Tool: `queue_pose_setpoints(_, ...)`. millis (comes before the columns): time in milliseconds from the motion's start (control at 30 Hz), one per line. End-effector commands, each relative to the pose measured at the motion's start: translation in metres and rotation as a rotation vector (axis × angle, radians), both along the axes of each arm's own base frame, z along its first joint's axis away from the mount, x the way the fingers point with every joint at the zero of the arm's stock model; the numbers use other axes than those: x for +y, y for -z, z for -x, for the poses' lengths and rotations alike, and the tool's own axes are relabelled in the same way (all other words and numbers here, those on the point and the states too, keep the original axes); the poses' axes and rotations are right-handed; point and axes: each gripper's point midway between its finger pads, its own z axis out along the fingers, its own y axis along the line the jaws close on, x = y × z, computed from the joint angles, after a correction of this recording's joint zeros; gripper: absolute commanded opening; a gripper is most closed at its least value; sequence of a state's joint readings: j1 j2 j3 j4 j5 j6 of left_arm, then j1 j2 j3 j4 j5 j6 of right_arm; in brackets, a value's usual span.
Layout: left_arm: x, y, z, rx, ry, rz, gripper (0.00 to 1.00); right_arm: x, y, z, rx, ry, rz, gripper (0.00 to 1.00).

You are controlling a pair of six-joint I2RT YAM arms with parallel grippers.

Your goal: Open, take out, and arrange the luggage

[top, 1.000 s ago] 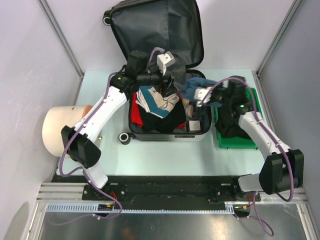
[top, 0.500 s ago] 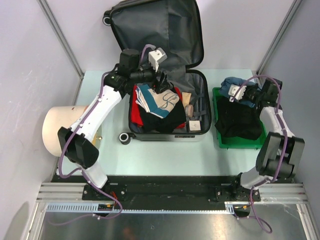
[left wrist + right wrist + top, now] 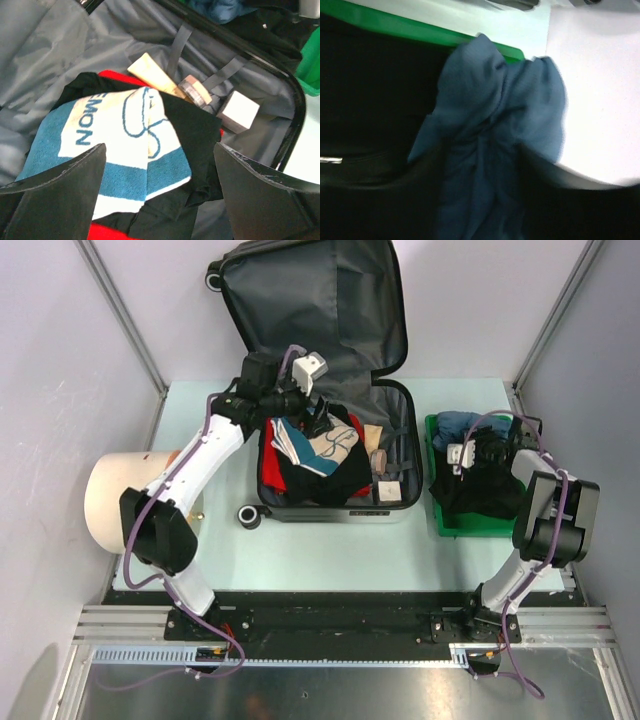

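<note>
Left gripper (image 3: 321,424) hangs over the open base of the luggage (image 3: 320,300). Its fingers (image 3: 55,195) are spread wide apart with nothing between them. The luggage sits at 12 o'clock on the table (image 3: 330,550), with its lid propped up towards the back wall and its base lying flat.

Directly under this gripper a blue-and-white towel with lettering (image 3: 115,150) lies on a black garment (image 3: 192,130), and a red garment (image 3: 112,76) shows beneath. Towards 3 o'clock of the pile, on the grey lining (image 3: 65,45), lie a beige tube (image 3: 150,72), a small round jar (image 3: 195,90) and a white box (image 3: 239,111).

At 3 o'clock on the table, the right gripper (image 3: 480,453) is low over the green bin (image 3: 437,512), above black clothing (image 3: 470,495). A blue cloth (image 3: 490,125) is draped at the bin's far end, and the opening jaws no longer grip it. A beige cylinder (image 3: 115,502) sits at 9 o'clock.
</note>
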State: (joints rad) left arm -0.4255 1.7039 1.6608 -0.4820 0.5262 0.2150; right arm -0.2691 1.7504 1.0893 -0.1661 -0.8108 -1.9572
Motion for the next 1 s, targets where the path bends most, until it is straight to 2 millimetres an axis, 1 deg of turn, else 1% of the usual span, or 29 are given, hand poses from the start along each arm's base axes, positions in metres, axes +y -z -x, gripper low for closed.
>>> queue_pose_setpoints(0, 0.022, 0.004, -0.012, -0.027, -0.07, -0.039, 0.95, -0.006, -0.011, 0.02, 0.03, 0.017, 0.028, 0.75)
queue_pose_setpoints(33, 0.027, 0.01, -0.012, -0.026, -0.083, -0.063, 0.96, -0.007, -0.019, 0.02, 0.02, 0.033, 0.011, 0.78)
queue_pose_setpoints(67, 0.032, 0.015, -0.013, -0.038, -0.082, -0.09, 0.96, -0.008, -0.038, 0.02, -0.019, 0.046, 0.007, 0.81)
queue_pose_setpoints(100, 0.035, 0.019, -0.013, -0.044, -0.079, -0.111, 0.96, -0.009, -0.046, 0.021, -0.018, 0.066, -0.022, 0.83)
queue_pose_setpoints(133, 0.039, 0.029, -0.014, -0.043, -0.09, -0.142, 0.96, -0.009, -0.054, 0.023, -0.023, 0.079, -0.037, 0.84)
queue_pose_setpoints(167, 0.042, 0.035, -0.014, -0.047, -0.084, -0.171, 0.96, -0.008, -0.07, 0.027, -0.048, 0.088, -0.052, 0.86)
queue_pose_setpoints(200, 0.044, 0.045, -0.015, -0.037, -0.082, -0.193, 0.96, -0.007, -0.076, 0.03, -0.031, 0.114, -0.094, 0.88)
queue_pose_setpoints(233, 0.045, 0.051, -0.015, -0.033, -0.073, -0.21, 0.96, -0.007, -0.084, 0.033, -0.035, 0.128, -0.111, 0.91)
queue_pose_setpoints(267, 0.047, 0.057, -0.016, -0.031, -0.068, -0.233, 0.95, -0.006, -0.09, 0.036, -0.028, 0.145, -0.14, 0.91)
queue_pose_setpoints(300, 0.047, 0.061, -0.017, -0.024, -0.065, -0.24, 0.94, -0.004, -0.106, 0.04, -0.051, 0.159, -0.159, 0.91)
queue_pose_setpoints(333, 0.046, 0.07, -0.019, -0.007, -0.064, -0.248, 0.93, -0.003, -0.112, 0.043, -0.026, 0.192, -0.213, 0.92)
queue_pose_setpoints(367, 0.045, 0.073, -0.018, 0.006, -0.061, -0.246, 0.91, -0.001, -0.123, 0.049, -0.035, 0.203, -0.23, 0.95)
queue_pose_setpoints(400, 0.042, 0.076, -0.019, 0.013, -0.057, -0.244, 0.9, 0.002, -0.127, 0.053, -0.003, 0.232, -0.28, 0.96)
queue_pose_setpoints(433, 0.039, 0.085, -0.02, 0.035, -0.051, -0.248, 0.88, 0.005, -0.13, 0.056, 0.011, 0.248, -0.309, 1.0)
queue_pose_setpoints(467, 0.038, 0.089, -0.022, 0.04, -0.057, -0.258, 0.86, 0.004, -0.135, 0.058, 0.014, 0.275, -0.328, 1.0)
queue_pose_setpoints(500, 0.036, 0.091, -0.025, 0.038, -0.057, -0.264, 0.84, 0.01, -0.143, 0.062, 0.014, 0.285, -0.355, 1.0)
queue_pose_setpoints(533, 0.033, 0.1, -0.027, 0.045, -0.049, -0.281, 0.82, 0.013, -0.147, 0.064, 0.046, 0.323, -0.414, 1.0)
queue_pose_setpoints(567, 0.032, 0.104, -0.029, 0.044, -0.052, -0.298, 0.79, 0.013, -0.152, 0.064, 0.045, 0.349, -0.442, 1.0)
queue_pose_setpoints(600, 0.031, 0.109, -0.03, 0.042, -0.05, -0.314, 0.78, 0.017, -0.159, 0.066, 0.044, 0.358, -0.469, 1.0)
queue_pose_setpoints(633, 0.027, 0.124, -0.03, 0.052, -0.03, -0.347, 0.76, 0.018, -0.16, 0.067, 0.069, 0.388, -0.514, 1.0)
queue_pose_setpoints(667, 0.026, 0.13, -0.032, 0.046, -0.029, -0.37, 0.69, 0.018, -0.161, 0.068, 0.072, 0.401, -0.517, 1.0)
queue_pose_setpoints(700, 0.03, 0.136, -0.035, 0.042, -0.042, -0.403, 0.65, 0.019, -0.159, 0.07, 0.081, 0.407, -0.518, 1.0)
queue_pose_setpoints(733, 0.027, 0.145, -0.035, 0.038, -0.027, -0.43, 0.58, 0.018, -0.156, 0.071, 0.091, 0.416, -0.513, 1.0)
queue_pose_setpoints(800, 0.026, 0.148, -0.036, 0.027, -0.027, -0.458, 0.5, 0.014, -0.151, 0.073, 0.117, 0.448, -0.522, 1.0)
queue_pose_setpoints(833, 0.024, 0.146, -0.036, 0.02, -0.027, -0.459, 0.41, 0.013, -0.15, 0.073, 0.122, 0.458, -0.527, 1.0)
queue_pose_setpoints(867, 0.023, 0.142, -0.036, 0.013, -0.031, -0.454, 0.36, 0.012, -0.152, 0.074, 0.123, 0.466, -0.541, 1.0)
queue_pose_setpoints(900, 0.02, 0.132, -0.035, -0.001, -0.03, -0.437, 0.32, 0.011, -0.151, 0.074, 0.125, 0.473, -0.544, 1.0)
queue_pose_setpoints(933, 0.018, 0.125, -0.034, -0.01, -0.033, -0.425, 0.23, 0.011, -0.154, 0.075, 0.119, 0.469, -0.548, 1.0)
queue_pose_setpoints(967, 0.016, 0.119, -0.033, -0.015, -0.029, -0.409, 0.19, 0.011, -0.156, 0.075, 0.115, 0.47, -0.553, 0.99)
